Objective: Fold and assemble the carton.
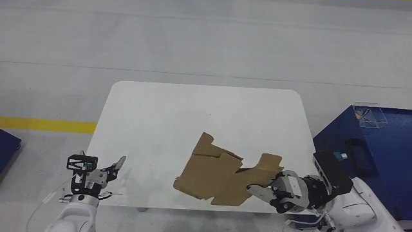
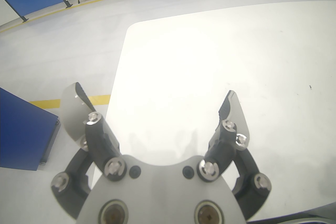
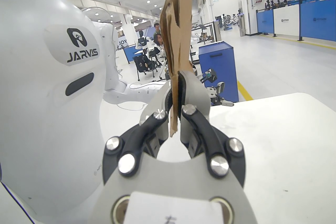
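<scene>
1. Carton (image 1: 219, 171), a flat unfolded cardboard blank, spreads over the white table (image 1: 193, 109) and extends straight out from the right gripper (image 3: 175, 88).
2. Right gripper is closed on the carton's nearest edge, with the cardboard pinched between both fingers.
3. Left gripper (image 2: 153, 89) is wide open and holds nothing; it is above the table's edge, well apart from the carton.

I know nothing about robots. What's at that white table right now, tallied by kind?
carton: 1
grippers: 2 (left gripper, jaws open; right gripper, jaws shut on the carton)
table: 1
Total: 4
</scene>
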Available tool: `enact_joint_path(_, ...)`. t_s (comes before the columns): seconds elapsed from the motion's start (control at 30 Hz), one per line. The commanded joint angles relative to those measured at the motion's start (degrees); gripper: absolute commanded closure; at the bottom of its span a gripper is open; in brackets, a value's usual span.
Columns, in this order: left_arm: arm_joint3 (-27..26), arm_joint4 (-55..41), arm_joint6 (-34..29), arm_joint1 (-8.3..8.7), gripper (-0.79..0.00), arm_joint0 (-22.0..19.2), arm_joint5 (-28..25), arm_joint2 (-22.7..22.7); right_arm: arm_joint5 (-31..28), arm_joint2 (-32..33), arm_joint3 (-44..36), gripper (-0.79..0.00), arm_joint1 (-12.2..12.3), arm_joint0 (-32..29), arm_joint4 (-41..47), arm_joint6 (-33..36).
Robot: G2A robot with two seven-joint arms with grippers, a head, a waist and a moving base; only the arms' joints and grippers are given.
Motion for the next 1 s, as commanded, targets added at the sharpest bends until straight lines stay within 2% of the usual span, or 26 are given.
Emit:
enact_joint_path(0.0,0.0,0.0,0.0,0.0,-0.785,0.0,0.0,0.0,0.0,0.0,0.0,0.0,0.0,0.0,0.0,0.0)
enact_joint_path(0.07,0.0,0.0,0.0,0.0,-0.785,0.0,0.0,0.0,0.0,0.0,0.0,0.0,0.0,0.0,0.0,0.0)
enact_joint_path(0.13,0.0,0.0,0.0,0.0,-0.785,0.0,0.0,0.0,0.1,-1.4,-1.1,0.0,-0.1,-0.8,5.0,-1.6)
enact_joint_path(0.23,0.0,0.0,0.0,0.0,-0.785,0.0,0.0,0.0,1.3,-4.9,-2.8,0.0,0.6,-1.0,25.4,-1.1)
enact_joint_path(0.33,0.0,0.0,0.0,0.0,-0.785,0.0,0.0,0.0,6.1,-8.4,-5.0,0.0,1.7,1.6,50.7,7.8)
enact_joint_path(0.47,0.0,0.0,0.0,0.0,-0.785,0.0,0.0,0.0,24.7,-11.2,-1.6,0.0,2.0,6.0,85.9,26.7)
enact_joint_path(0.57,0.0,0.0,0.0,0.0,-0.785,0.0,0.0,0.0,37.3,-13.1,2.8,0.0,1.4,7.1,100.2,34.5)
enact_joint_path(0.77,0.0,0.0,0.0,0.0,-0.785,0.0,0.0,0.0,63.9,-20.3,7.3,0.0,0.0,7.2,120.3,29.9)
enact_joint_path(0.97,0.0,0.0,0.0,0.0,-0.785,0.0,0.0,0.0,80.1,-25.8,10.0,0.0,-1.7,7.8,135.5,23.9)
